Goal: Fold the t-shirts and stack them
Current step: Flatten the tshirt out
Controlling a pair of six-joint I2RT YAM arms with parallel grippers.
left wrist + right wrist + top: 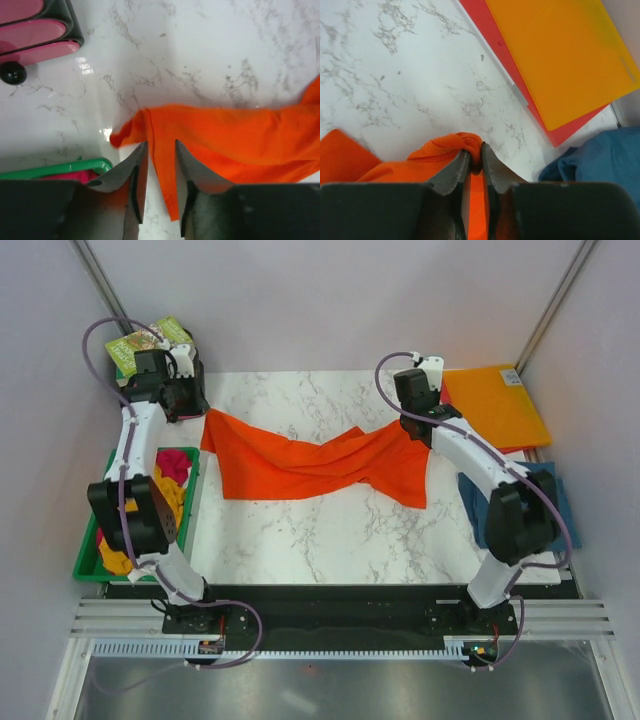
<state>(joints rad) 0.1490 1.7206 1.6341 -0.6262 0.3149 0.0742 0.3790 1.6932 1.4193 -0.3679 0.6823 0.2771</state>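
The bright orange t-shirt (300,465) lies stretched across the marble table, twisted in the middle. At its left end my left gripper (198,410) stands over a corner. In the left wrist view its jaws (161,145) are parted, and a strip of the orange t-shirt (225,140) hangs loose between them with marble showing beside it. My right gripper (426,428) is at the shirt's right end. In the right wrist view it (475,146) is shut on a bunched fold of the orange t-shirt (440,150). A teal-blue t-shirt (475,505) lies under the right arm.
A green bin (190,455) at the left edge holds magenta (172,465) and mustard-yellow (170,495) t-shirts. A stiff orange folder (495,405) lies on a red one (490,25) at the back right. A green packet (150,340) sits at the back left.
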